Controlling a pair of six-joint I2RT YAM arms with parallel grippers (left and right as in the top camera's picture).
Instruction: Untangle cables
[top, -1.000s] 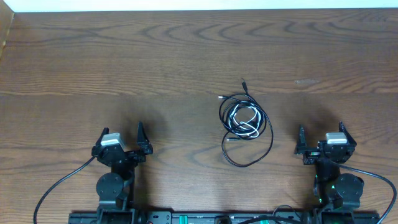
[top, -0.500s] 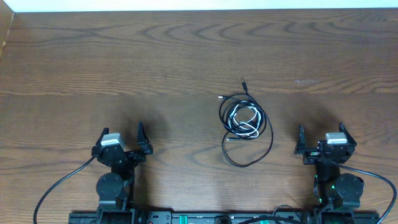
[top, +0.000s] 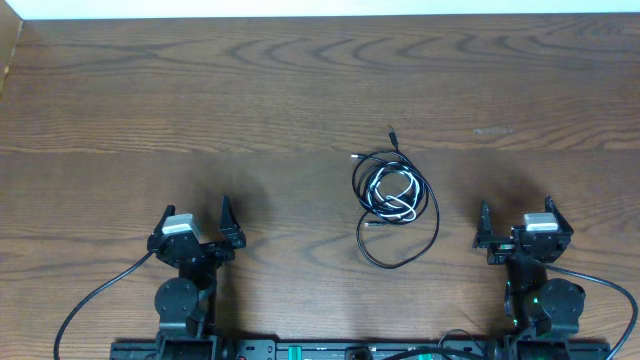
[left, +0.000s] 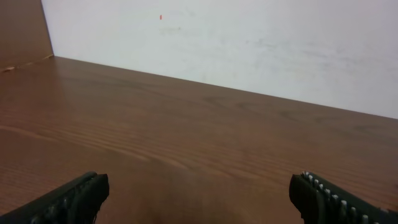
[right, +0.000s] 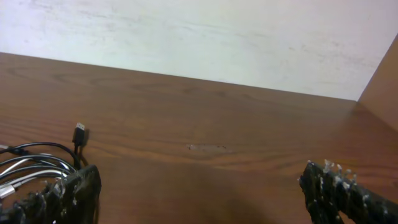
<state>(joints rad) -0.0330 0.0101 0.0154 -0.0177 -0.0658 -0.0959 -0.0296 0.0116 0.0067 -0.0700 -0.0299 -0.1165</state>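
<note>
i have two arms parked at the near edge of a brown wood-grain table (top: 200, 100), well apart from each other. my left gripper (top: 195, 212) has its two black fingers spread wide with nothing between them; through the left wrist camera, the left gripper (left: 199, 186) shows only bare tabletop in the gap, with a white wall (left: 249, 50) behind the far edge. my right gripper (top: 516, 208) stands spread wide too and holds nothing.

the long thin black cable (top: 431, 205) lies on the table between my two arms, nearer the right one and a little farther out from the base. it is wound into a small coil of several loops, with one larger loop sagging toward me. the shorter thin white cable (top: 405, 212) sits looped inside that black coil, crossing and overlapping it, so the two are tangled together. a small black plug end (top: 391, 130) sticks out from the far side of the coil.

through the right wrist camera, my right gripper (right: 200, 177) frames empty wood. the black cable (right: 37, 149) and the white cable (right: 25, 171) lie at the left edge, partly behind my left finger in that view, and the black plug end (right: 79, 134) stands just beyond them. neither gripper touches the cables.
</note>
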